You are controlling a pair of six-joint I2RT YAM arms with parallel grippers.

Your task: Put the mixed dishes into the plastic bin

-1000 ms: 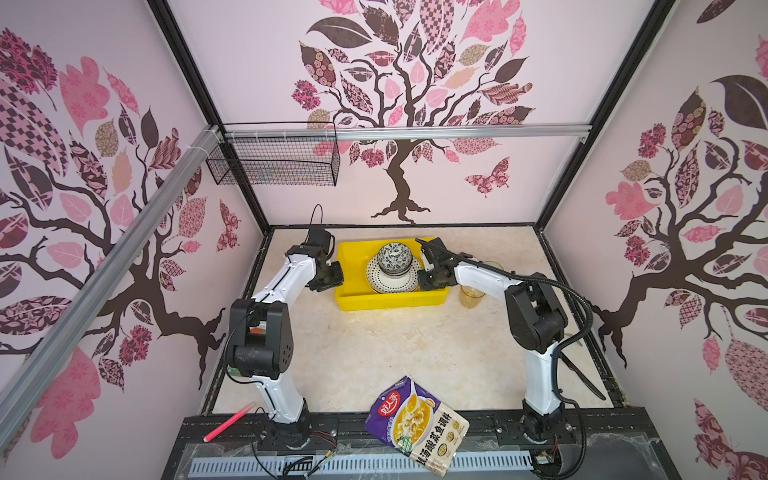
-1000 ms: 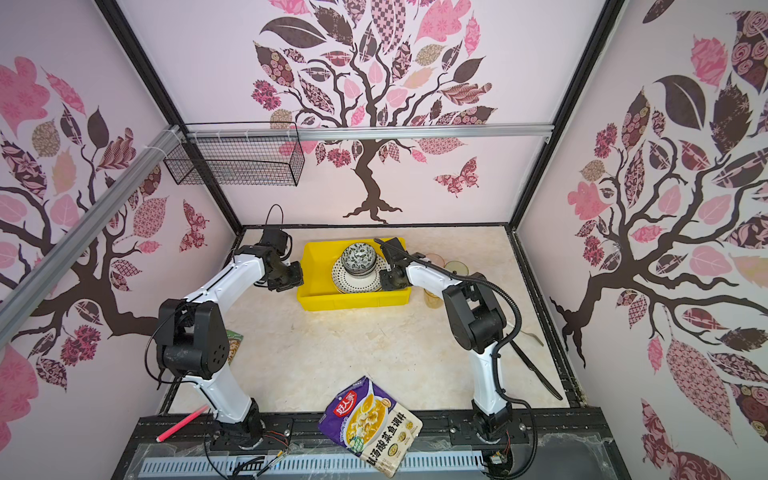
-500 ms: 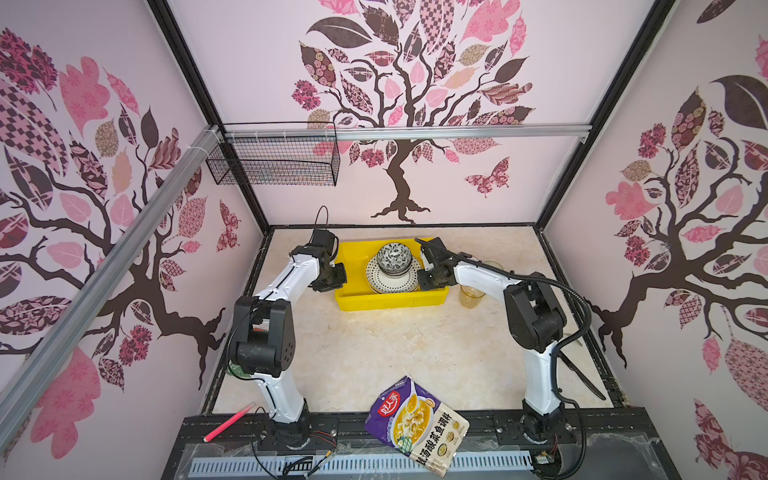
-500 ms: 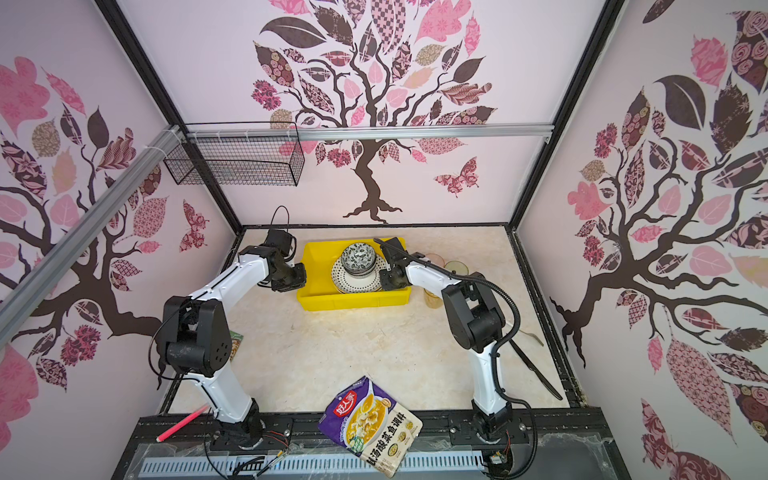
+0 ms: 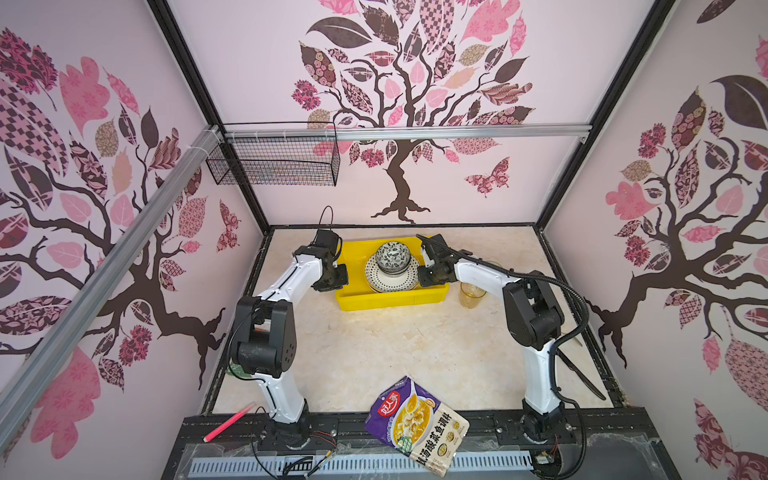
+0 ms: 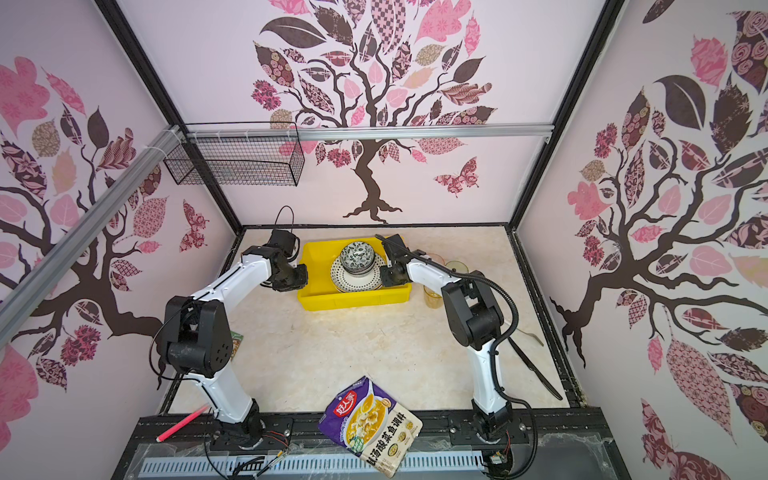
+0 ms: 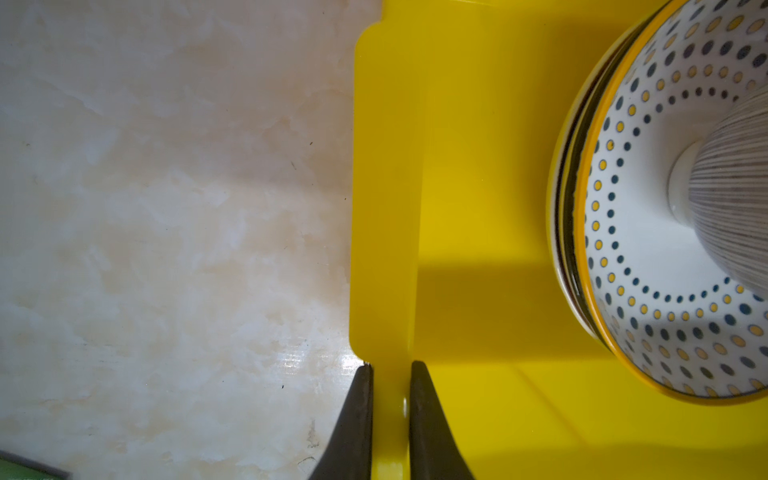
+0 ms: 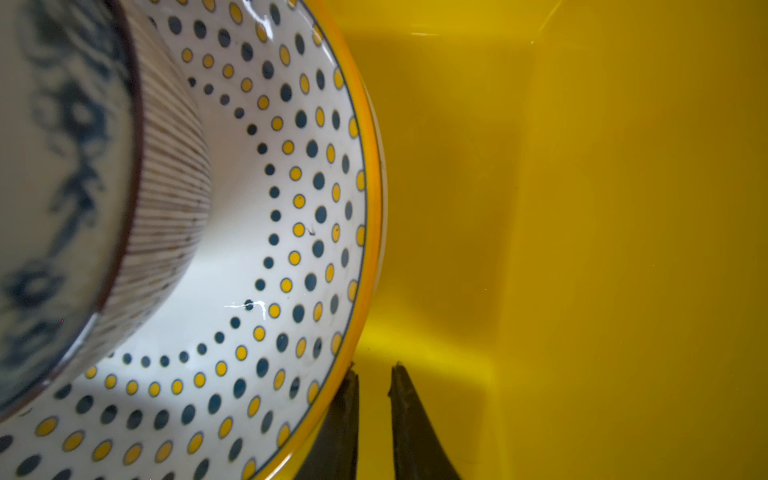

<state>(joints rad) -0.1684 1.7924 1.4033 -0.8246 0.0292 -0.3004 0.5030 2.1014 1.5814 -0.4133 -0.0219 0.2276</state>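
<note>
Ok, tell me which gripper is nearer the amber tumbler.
Right. The right gripper reaches into the yellow bin at the end beside the amber tumbler; the left gripper clamps the bin's opposite end wall.

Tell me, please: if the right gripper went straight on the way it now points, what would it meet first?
Probably the floor of the yellow bin: in the wrist view, only yellow lies ahead of the right gripper. The rim of the dotted plate passes close beside it, and depth is unclear.

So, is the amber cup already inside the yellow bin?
No, the cup stands upright on the table outside the bin, beside its end wall.
</note>
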